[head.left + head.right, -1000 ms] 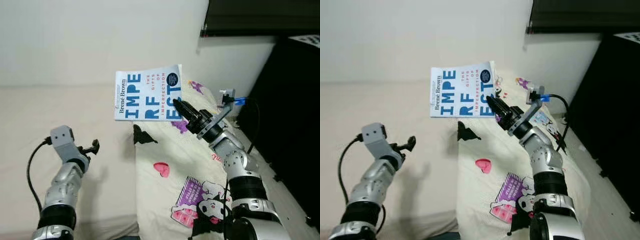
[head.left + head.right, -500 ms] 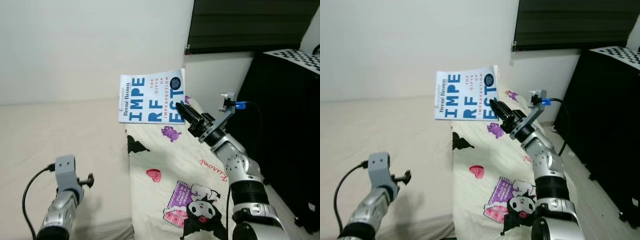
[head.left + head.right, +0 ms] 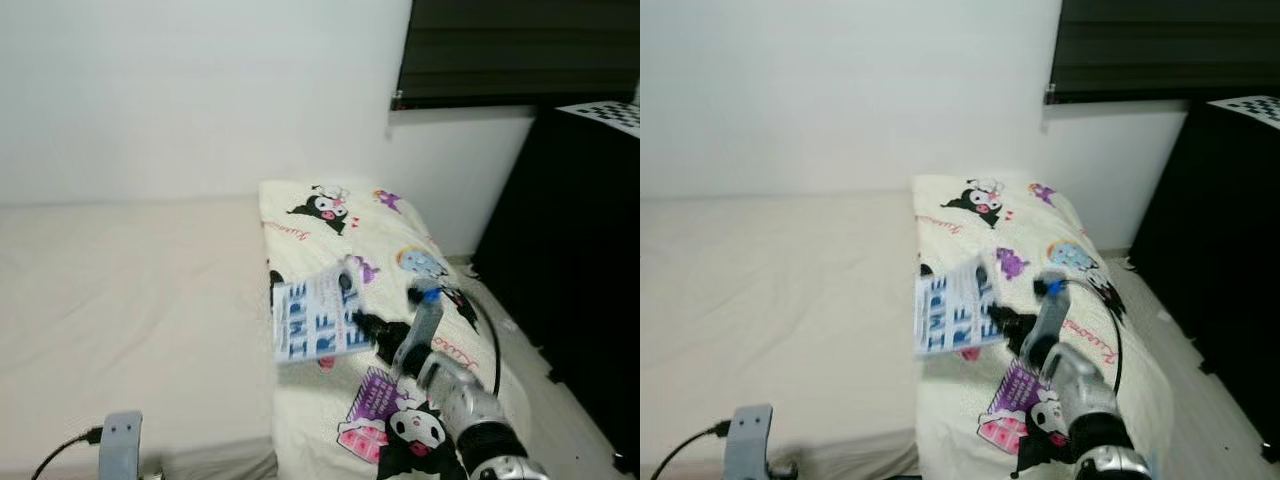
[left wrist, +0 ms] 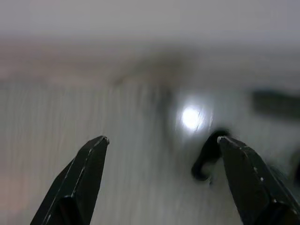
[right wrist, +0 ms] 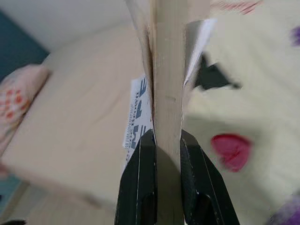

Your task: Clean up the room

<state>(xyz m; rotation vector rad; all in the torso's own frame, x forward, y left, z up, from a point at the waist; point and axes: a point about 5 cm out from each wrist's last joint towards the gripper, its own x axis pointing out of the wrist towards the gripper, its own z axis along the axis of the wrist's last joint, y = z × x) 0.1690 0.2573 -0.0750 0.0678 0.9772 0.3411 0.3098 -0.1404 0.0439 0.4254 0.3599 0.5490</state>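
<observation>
The book [image 3: 318,322] is pinched by its edge in the right gripper [image 3: 362,322], held in the air above the patterned blanket [image 3: 400,260] on the bed [image 3: 120,270]. The left gripper [image 4: 161,178] is spread wide, idle. The book is judged not yet put away.

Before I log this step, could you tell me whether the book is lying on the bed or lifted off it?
Lifted: the right gripper is shut on the book, holding it above the patterned blanket.
</observation>
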